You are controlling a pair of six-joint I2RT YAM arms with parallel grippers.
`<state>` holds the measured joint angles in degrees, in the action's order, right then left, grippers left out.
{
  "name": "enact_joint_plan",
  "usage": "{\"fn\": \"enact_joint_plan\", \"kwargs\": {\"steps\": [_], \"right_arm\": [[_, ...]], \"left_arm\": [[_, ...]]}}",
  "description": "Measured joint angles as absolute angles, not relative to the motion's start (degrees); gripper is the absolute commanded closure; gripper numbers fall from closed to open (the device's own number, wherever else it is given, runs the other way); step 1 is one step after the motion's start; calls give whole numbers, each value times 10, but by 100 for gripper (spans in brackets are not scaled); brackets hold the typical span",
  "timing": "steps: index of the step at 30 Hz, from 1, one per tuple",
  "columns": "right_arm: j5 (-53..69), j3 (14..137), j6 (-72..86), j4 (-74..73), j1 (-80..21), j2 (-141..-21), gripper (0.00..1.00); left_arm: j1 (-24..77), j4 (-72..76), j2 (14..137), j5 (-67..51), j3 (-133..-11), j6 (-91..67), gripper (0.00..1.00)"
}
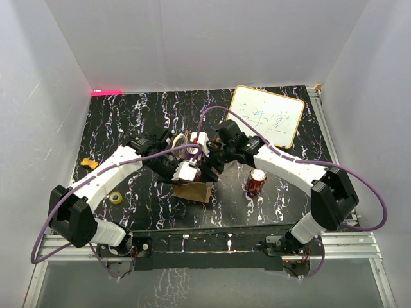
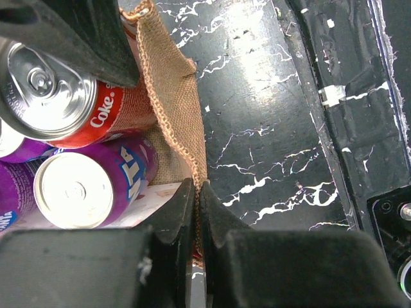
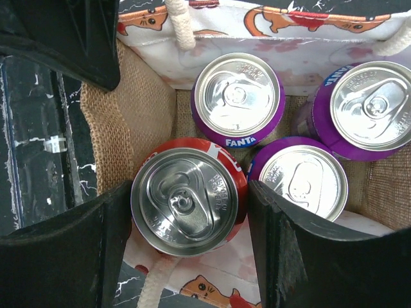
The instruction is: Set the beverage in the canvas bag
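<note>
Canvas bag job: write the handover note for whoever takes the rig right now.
Left gripper: shut on the bag's burlap rim, holding that side out.
Right gripper: inside the bag, fingers against both sides of the Coke can.
Bag: three Fanta cans stand upright inside, and the Coke can fills the fourth corner.
Done: the Coke can is within the bag walls. Whether it rests on the bottom cannot be told.
Left: open the right gripper, lift it out, then release the rim.
Note: another red can stands on the table right of the bag.
</note>
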<state>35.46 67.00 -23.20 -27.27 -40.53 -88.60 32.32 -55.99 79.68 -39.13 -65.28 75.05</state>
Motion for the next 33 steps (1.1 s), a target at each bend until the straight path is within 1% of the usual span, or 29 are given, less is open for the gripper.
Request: {"fn": "enact_joint_plan", "kwargs": {"steps": [13, 33], "right_arm": [[303, 638, -206, -224, -412, -885, 92], [236, 628, -180, -198, -417, -886, 92]], "left_arm": [[324, -567, 798, -401, -649, 783, 100], [324, -579, 804, -414, -649, 820, 100]]}}
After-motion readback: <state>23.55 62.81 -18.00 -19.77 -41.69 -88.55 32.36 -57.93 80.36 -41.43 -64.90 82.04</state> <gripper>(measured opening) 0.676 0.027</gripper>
